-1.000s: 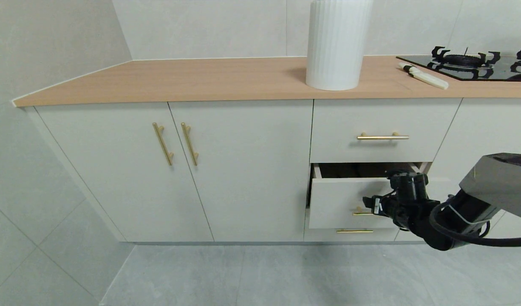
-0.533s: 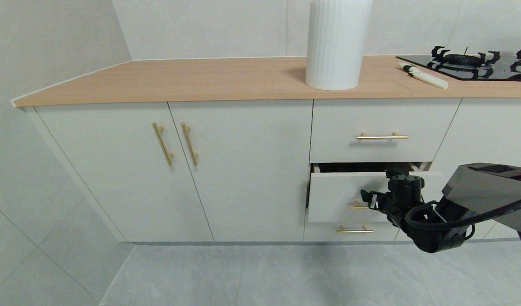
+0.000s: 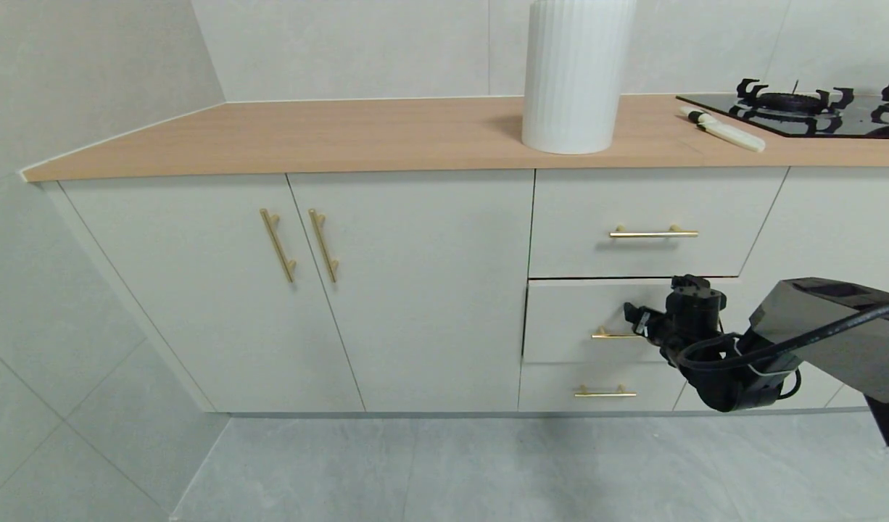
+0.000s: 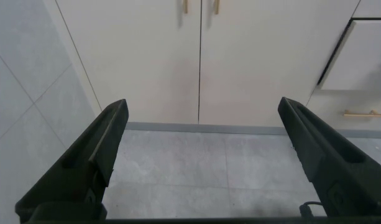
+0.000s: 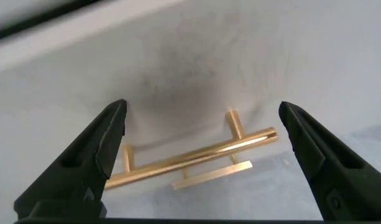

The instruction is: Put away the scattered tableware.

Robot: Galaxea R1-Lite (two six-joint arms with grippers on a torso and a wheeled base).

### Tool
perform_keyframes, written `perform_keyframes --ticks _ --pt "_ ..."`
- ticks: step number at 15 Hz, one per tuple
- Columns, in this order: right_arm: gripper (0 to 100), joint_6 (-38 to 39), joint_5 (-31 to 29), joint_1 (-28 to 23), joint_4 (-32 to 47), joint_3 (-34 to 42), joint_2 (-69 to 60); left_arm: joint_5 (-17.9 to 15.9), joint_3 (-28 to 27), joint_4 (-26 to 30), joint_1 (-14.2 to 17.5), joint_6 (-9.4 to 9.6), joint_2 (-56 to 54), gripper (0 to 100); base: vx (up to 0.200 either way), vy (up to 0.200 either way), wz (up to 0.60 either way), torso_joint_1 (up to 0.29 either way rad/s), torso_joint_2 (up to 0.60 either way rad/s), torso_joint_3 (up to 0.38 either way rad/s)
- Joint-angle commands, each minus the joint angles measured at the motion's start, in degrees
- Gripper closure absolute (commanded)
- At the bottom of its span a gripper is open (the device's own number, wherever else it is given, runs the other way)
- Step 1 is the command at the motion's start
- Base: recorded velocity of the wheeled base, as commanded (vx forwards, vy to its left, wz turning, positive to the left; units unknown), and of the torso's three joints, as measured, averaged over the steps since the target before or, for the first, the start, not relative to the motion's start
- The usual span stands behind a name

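Kitchen cabinets run under a wooden counter (image 3: 307, 138). The right gripper (image 3: 637, 319) sits low at the front of the middle drawer (image 3: 568, 319), one of three stacked drawers. Its jaws are spread wide and grasp nothing. In the right wrist view the drawer's gold handle (image 5: 196, 158) lies between the two black fingers (image 5: 97, 162), apart from both. The drawer looks shut, or very nearly so (the head view shows just a thin dark line along its top edge). The left gripper (image 4: 202, 109) hangs low, its jaws likewise parted and empty, and faces the grey floor (image 4: 196, 168) and the foot of two cupboard doors (image 4: 146, 62). The tableware is a pale utensil (image 3: 721, 129) with a dark band; its exact kind is hard to tell. It lies on the counter just beside the black hob (image 3: 800, 116), well apart from both grippers. A tall white ribbed vase (image 3: 575, 72) stands on the counter to the utensil's left.
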Motion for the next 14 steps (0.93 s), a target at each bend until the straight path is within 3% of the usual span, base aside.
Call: perform_keyframes --ticks 1,14 --pt "0 0.1 -0.1 -0.5 0.1 -1.6 1.0 0.0 0.0 0.0 0.0 -0.02 0.0 0 0.0 0.0 0.0 0.0 0.0 0.0" --pt "0 0.8 -3.0 -1.4 0.2 -7.5 3.6 0.0 0.0 -0.1 0.0 -0.02 0.0 0 0.0 0.0 0.0 0.0 0.0 0.0"
